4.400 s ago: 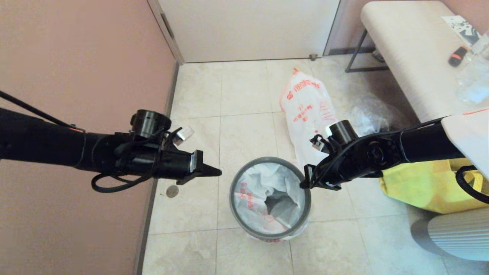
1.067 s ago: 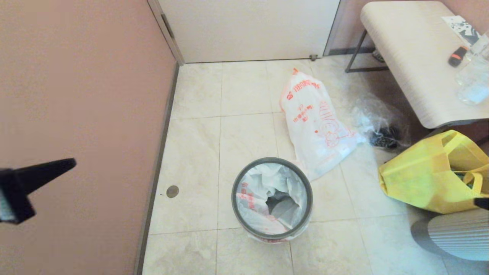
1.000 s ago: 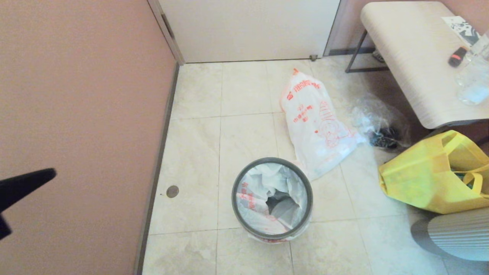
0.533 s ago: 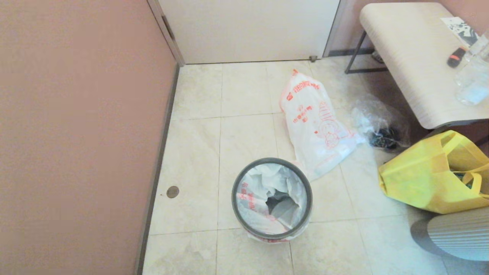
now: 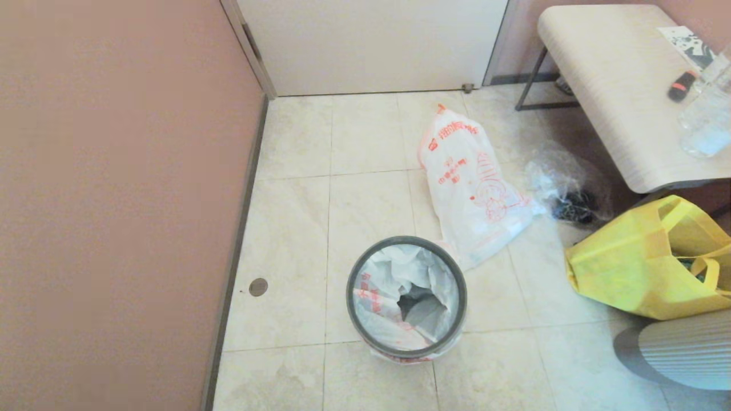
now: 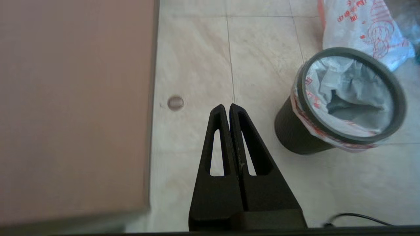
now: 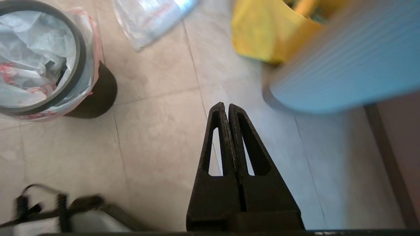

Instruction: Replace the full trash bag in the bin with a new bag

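- Neither of our arms shows in the head view; each appears only in its own wrist view, pulled back and held above the tiled floor [image 5: 365, 211].
- Our left gripper [image 6: 226, 106] hangs over the floor beside the pink wall [image 5: 114, 200], fingers pressed together along their length and holding nothing — the bin [image 6: 295, 137] stands well apart from it.
- Our right gripper [image 7: 224, 105] hangs over bare tile, likewise closed tight with nothing between the fingers, between the bin [image 7: 98, 95] and a ribbed grey object [image 7: 344, 62].
- The bin stands upright on the floor, a white bag with orange-red print [image 5: 380, 294] lining it under the grey hoop rim [image 5: 357, 274].
- A second white bag with orange-red print [image 5: 474, 188] lies on the floor just beyond the bin, its near edge almost at the rim. It carries a striped cartoon figure and bold orange characters — too small for us to read.
- A clear plastic bag [image 5: 562, 182] and a yellow tote [image 5: 628, 274] lie near the table [image 5: 605, 85].
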Tool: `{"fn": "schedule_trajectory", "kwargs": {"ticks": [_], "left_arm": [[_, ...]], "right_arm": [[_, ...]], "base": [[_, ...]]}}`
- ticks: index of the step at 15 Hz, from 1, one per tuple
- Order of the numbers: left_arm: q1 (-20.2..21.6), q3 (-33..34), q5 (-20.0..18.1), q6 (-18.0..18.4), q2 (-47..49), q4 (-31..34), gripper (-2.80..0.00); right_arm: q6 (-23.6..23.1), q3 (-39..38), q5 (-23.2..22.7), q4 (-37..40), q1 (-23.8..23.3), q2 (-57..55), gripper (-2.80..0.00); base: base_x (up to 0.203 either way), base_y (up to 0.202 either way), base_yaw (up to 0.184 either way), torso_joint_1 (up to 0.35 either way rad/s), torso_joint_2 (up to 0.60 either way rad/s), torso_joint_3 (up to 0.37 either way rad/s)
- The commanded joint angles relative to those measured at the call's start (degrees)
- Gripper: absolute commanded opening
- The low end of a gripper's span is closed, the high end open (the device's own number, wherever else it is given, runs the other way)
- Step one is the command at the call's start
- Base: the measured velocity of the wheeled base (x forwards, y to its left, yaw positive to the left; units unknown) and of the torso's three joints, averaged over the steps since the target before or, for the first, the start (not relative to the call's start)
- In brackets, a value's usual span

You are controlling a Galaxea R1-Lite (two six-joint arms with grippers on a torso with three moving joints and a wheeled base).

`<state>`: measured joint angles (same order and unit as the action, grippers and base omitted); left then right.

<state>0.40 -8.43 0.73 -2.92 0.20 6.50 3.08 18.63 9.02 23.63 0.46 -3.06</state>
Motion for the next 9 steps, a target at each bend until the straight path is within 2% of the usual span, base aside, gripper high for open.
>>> {"fn": "schedule_trajectory", "kwargs": {"ticks": [1,3,4,5,6,9], "left_arm": [[-0.1,6.0,-0.6,1.2,-0.3,-5.0,-2.8],[-0.3,7.1,-1.3,2.6,-0.3,-5.8,-2.8],[-0.3,7.6,-1.3,5.2,-0.3,-6.1,-2.8],[-0.2,8.2,-1.4,8.2,-0.3,-6.3,-2.8],[-0.1,8.5,-1.8,9.6,-0.3,-6.3,-2.8],[-0.3,8.4,-2.7,8.8,-0.1,-6.0,-2.8]], "right_arm": [[-0.8,-8.5,-1.1,-10.6,-0.1,2.4,-2.8],[-2.4,-15.5,-5.9,-19.5,-0.2,2.9,-2.8],[-4.3,-17.7,-8.5,-21.5,-0.2,3.0,-2.8],[-6.1,-18.4,-9.4,-22.5,-0.2,3.0,-2.8],[-6.6,-18.5,-9.6,-23.2,-0.2,3.0,-2.8],[-3.9,-18.5,-9.3,-23.2,-0.1,3.0,-2.8]], "base": [[0.0,0.0,0.0,0.0,0.0,0.0],[0.0,0.0,0.0,0.0,0.0,0.0],[0.0,0.0,0.0,0.0,0.0,0.0],[0.0,0.0,0.0,0.0,0.0,0.0],[0.0,0.0,0.0,0.0,0.0,0.0],[0.0,0.0,0.0,0.0,0.0,0.0]]}}
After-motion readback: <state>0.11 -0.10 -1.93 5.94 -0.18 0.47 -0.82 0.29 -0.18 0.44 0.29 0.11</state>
